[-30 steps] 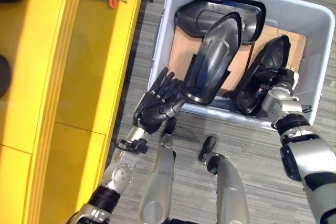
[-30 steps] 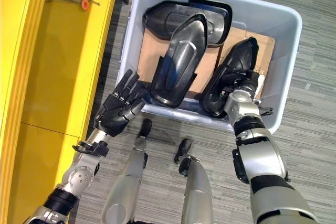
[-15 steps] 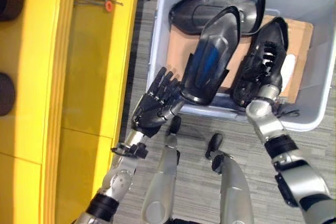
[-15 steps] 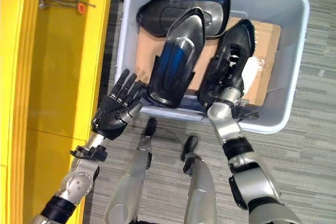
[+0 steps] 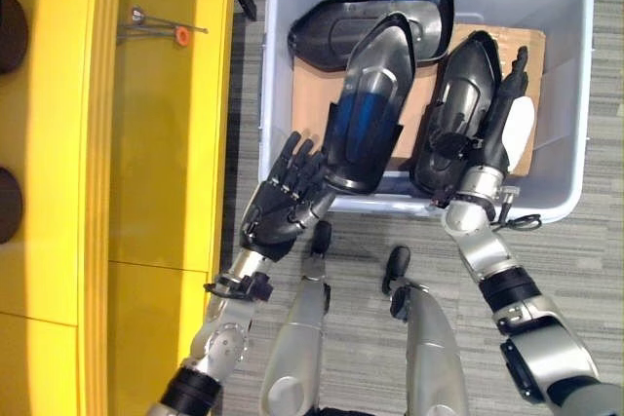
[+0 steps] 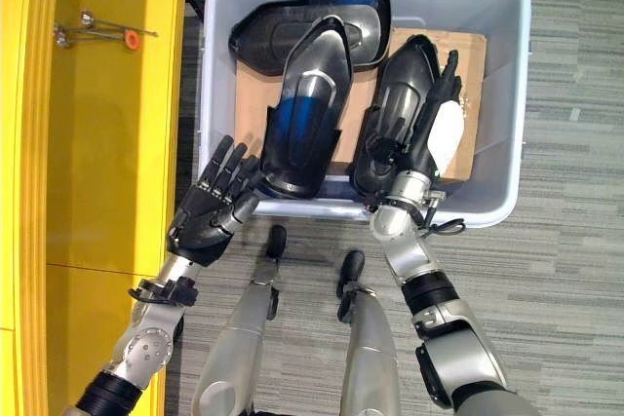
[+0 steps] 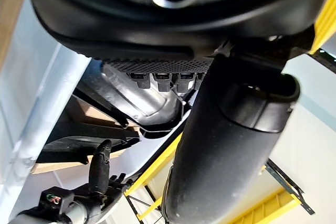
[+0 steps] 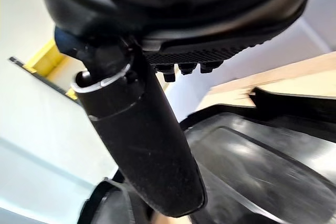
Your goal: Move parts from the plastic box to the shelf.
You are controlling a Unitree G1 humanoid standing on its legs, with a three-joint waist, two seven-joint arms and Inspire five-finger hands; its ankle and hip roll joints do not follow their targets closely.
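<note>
left hand (image 5: 278, 211) spread wide with straight fingers, set against the outer near wall of the pale grey plastic box (image 5: 274, 65), thumb side touching the lower end of the long glossy black moulded plastic shell (image 5: 369, 104) that leans over the rim. holding nothing. right hand (image 5: 485, 148) reaching into the box along the second black ribbed plastic shell (image 5: 456, 114); fingers open and straight, not curled round it.

both shells inside the box, propped on a sheet of brown corrugated cardboard (image 5: 312, 99), with a third wider black tray-like shell (image 5: 331, 26) lying flat at the far end.

likely light and stiff, thin-walled moulded plastic, hollow on the inside. smooth shiny outer face probably slippery; ribbed inner face and raised edges probably better for purchase. best taken near the middle by the long edges, or from both ends with two hands, since awkwardly long. edges and clips possibly brittle if squeezed hard.

yellow painted metal shelf (image 5: 161, 143) just beside the box, flat and smooth, with an orange-tipped metal tool (image 5: 156, 26) lying at the far end.
</note>
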